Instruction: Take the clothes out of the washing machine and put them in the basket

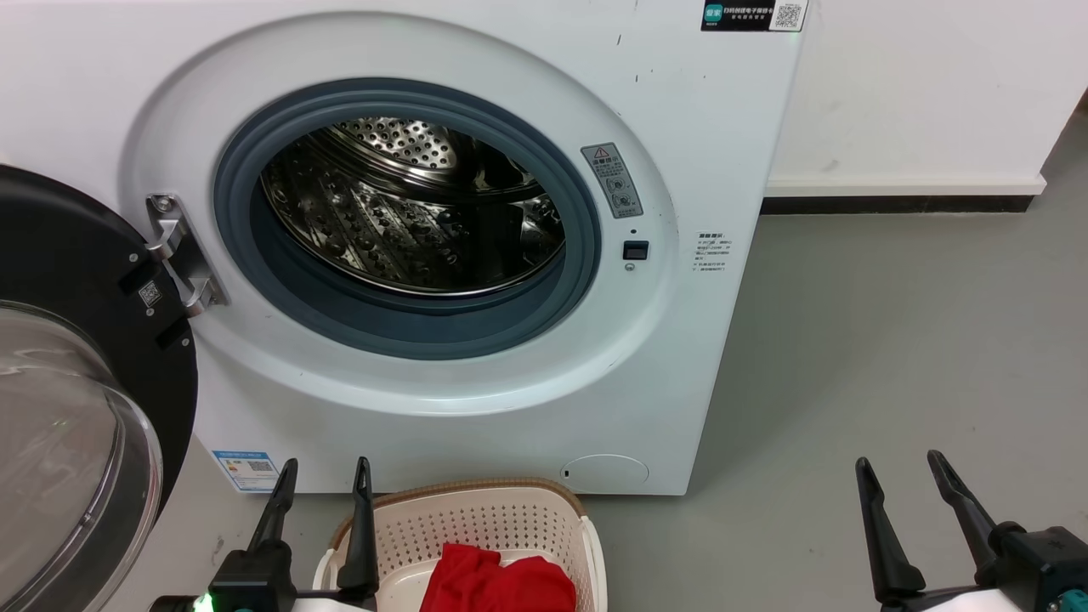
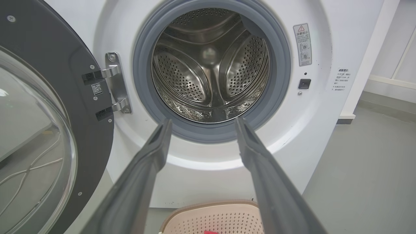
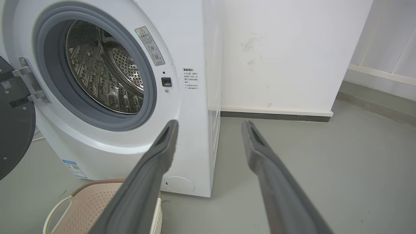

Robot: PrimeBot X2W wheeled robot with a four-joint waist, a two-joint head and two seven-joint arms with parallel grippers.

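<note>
The white washing machine (image 1: 442, 93) stands before me, its black-framed glass door (image 1: 59, 408) swung open to the left. Inside, the steel drum (image 1: 408, 204) shows bare metal with no fabric visible. On the floor in front sits the cream basket (image 1: 484, 518), holding the red clothes (image 1: 497, 582). My left gripper (image 1: 325, 467) hangs open over the basket's left rim, nothing between its fingers. Off to the right above the grey floor, my right gripper (image 1: 901, 463) is open and holds nothing. The drum (image 2: 211, 65) appears past the left gripper (image 2: 201, 120); the basket (image 3: 87, 204) lies left of the right gripper (image 3: 209, 123).
The open door (image 2: 48, 130) juts out on the left, close beside my left arm. A white wall (image 1: 926, 93) with a dark skirting strip runs right of the machine. Grey floor (image 1: 892, 357) stretches out on the right.
</note>
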